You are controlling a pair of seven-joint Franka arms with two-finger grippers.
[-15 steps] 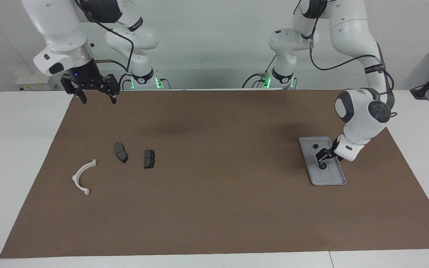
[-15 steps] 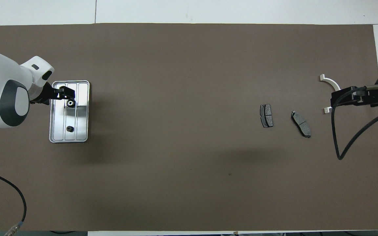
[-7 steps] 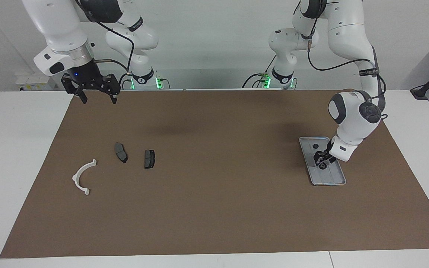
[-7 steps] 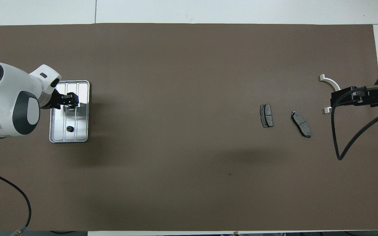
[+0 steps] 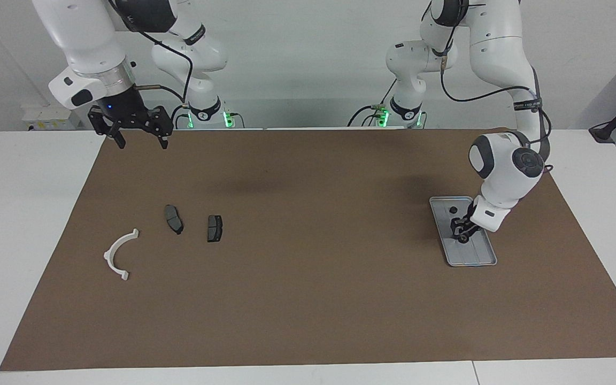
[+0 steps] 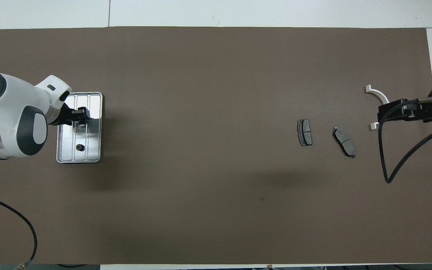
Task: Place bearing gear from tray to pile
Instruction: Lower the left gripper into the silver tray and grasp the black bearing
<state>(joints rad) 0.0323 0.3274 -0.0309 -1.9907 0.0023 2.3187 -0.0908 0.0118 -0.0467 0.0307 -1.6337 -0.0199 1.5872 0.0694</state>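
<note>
The silver tray [image 5: 474,261] [image 6: 93,127] lies on the brown mat at the left arm's end of the table. One small dark bearing gear [image 5: 452,209] [image 6: 78,147] sits in the tray's end nearer the robots. A second bearing gear [image 5: 462,239] lies farther along the tray, right under my left gripper [image 5: 460,231] [image 6: 82,114], which is down low over it and hides it from above. The pile is at the right arm's end: a white bracket [image 5: 109,255] [image 6: 379,93] and two dark pads [image 5: 174,219] [image 5: 214,228]. My right gripper [image 5: 138,140] hangs open in the air, waiting.
The brown mat [image 5: 308,294] covers most of the white table. The right arm's black cable [image 6: 383,157] loops over the mat beside the pads [image 6: 304,132] [image 6: 344,141].
The left arm has lowered a little over the tray and its gripper has settled onto the farther bearing gear, covering it from above. The right arm has stayed still.
</note>
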